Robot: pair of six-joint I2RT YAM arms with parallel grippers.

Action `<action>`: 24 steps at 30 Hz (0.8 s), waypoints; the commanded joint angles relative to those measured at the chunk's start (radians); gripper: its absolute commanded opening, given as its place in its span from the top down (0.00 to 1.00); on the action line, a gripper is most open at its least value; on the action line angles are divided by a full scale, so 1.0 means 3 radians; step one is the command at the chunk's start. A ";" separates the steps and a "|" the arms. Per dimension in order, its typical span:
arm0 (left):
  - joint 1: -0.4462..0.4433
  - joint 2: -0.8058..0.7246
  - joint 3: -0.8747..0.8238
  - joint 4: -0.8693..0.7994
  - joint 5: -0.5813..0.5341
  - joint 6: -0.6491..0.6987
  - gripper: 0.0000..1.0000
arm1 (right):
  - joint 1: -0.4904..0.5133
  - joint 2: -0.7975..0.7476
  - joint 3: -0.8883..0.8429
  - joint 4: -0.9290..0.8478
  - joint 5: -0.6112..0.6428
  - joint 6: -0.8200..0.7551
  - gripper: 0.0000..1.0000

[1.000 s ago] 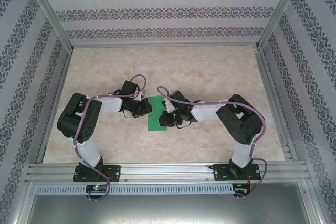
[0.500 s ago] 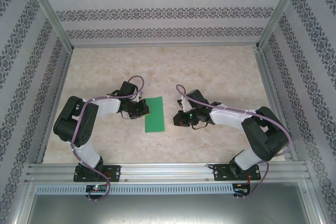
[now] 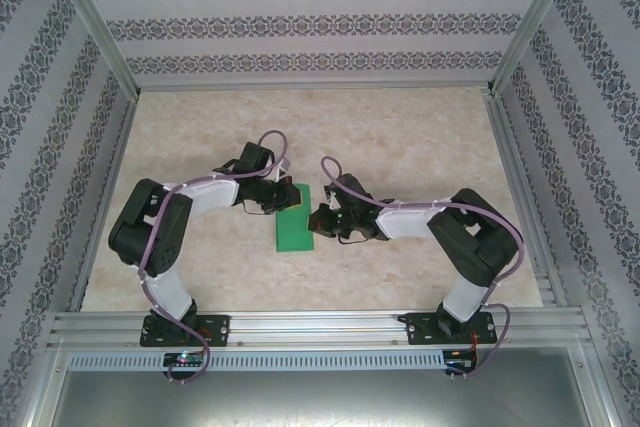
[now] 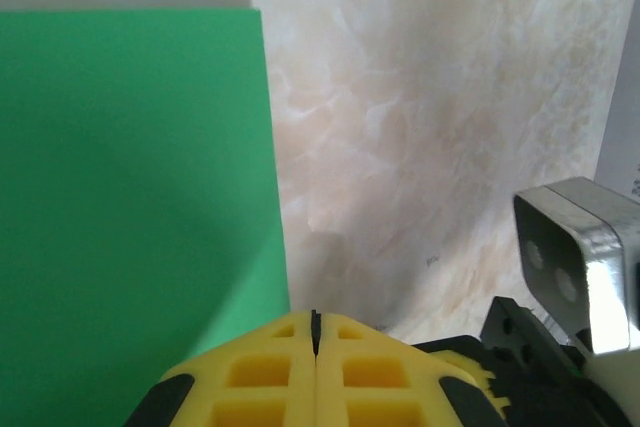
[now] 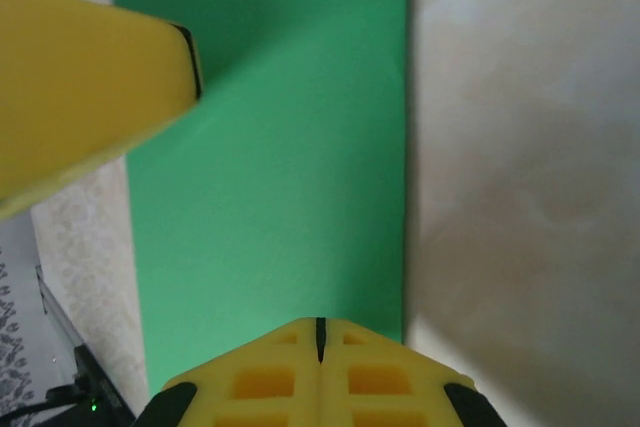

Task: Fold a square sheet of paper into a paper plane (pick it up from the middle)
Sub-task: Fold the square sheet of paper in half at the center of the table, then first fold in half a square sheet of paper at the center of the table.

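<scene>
table [image 3: 400, 137]: beige marbled | walls [image 3: 300, 22]: patterned stripes | rail [image 3: 320, 325]: aluminium, near edge

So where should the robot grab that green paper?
Probably at the middle of a long edge of the thin green paper sheet, coming in low from the side: it lies flat on the pale marbled table, so only its edges offer a finger anything to slip under.

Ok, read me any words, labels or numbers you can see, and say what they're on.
None can be read. The paper is plain green, the fingers are bare yellow, and the walls carry only an ornamental pattern, no lettering.
</scene>
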 commanded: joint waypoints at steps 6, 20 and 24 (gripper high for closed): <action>-0.0124 0.0285 0.0232 -0.0112 0.0098 0.0082 0.96 | 0.0045 0.0249 0.0157 0.0138 0.0103 0.0245 1.00; -0.0164 0.0502 0.0225 -0.0198 -0.0068 0.0130 1.00 | 0.0022 0.0267 0.0161 0.0001 -0.0028 0.0043 1.00; -0.0162 0.0502 0.0152 -0.0169 -0.0185 0.0101 1.00 | 0.0025 0.0204 0.0165 -0.0052 -0.0067 -0.0065 1.00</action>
